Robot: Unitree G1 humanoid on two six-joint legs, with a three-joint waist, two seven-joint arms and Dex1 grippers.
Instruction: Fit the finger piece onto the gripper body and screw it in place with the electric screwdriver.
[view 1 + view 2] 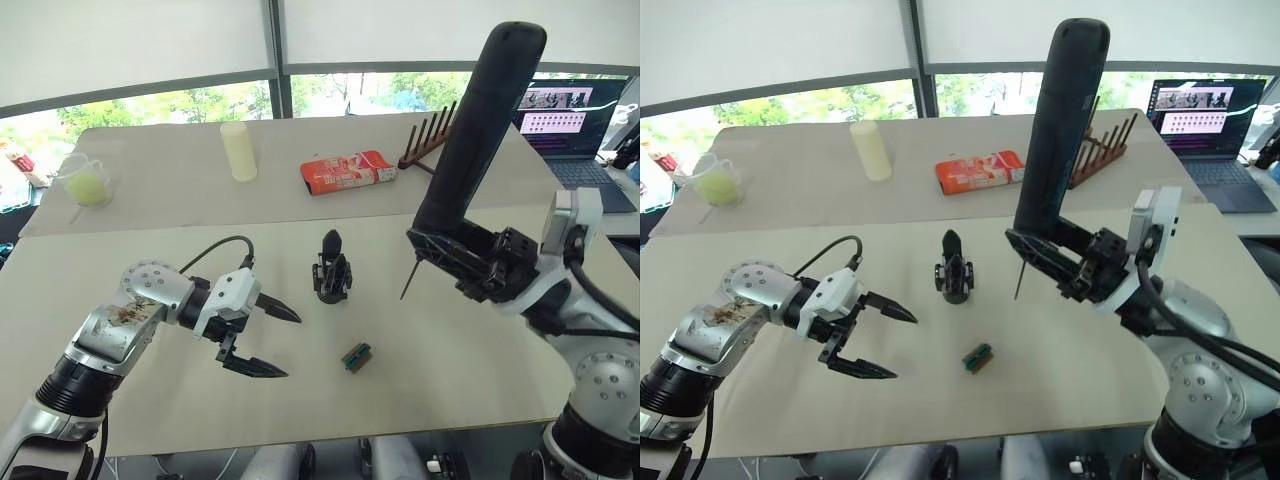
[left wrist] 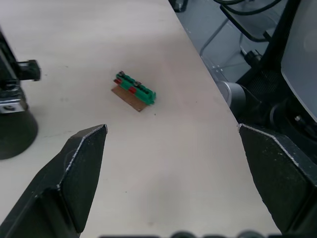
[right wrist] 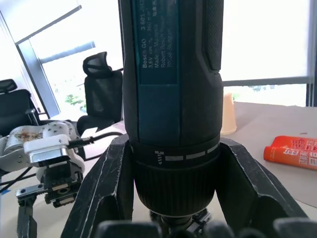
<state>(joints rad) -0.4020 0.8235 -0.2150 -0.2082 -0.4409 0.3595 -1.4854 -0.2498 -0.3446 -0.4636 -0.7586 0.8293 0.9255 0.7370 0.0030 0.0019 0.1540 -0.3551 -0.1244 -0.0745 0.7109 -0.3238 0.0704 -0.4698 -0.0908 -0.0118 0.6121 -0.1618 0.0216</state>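
The right gripper (image 1: 470, 262) clamped the electric screwdriver (image 1: 480, 130) upright, bit down, right of the gripper body (image 1: 332, 272) at mid-table. The left gripper (image 1: 268, 340) hovered left of it, fingers spread and empty, with a green-brown block (image 1: 356, 356) nearer.

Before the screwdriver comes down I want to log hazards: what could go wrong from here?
The gripper body stands free on the table with the open left gripper away from it, so a push from the bit could tip or slide it. The right gripper holds the electric screwdriver tilted near its lower end, with the bit off to one side of the body; it may meet the screw at an angle and slip.
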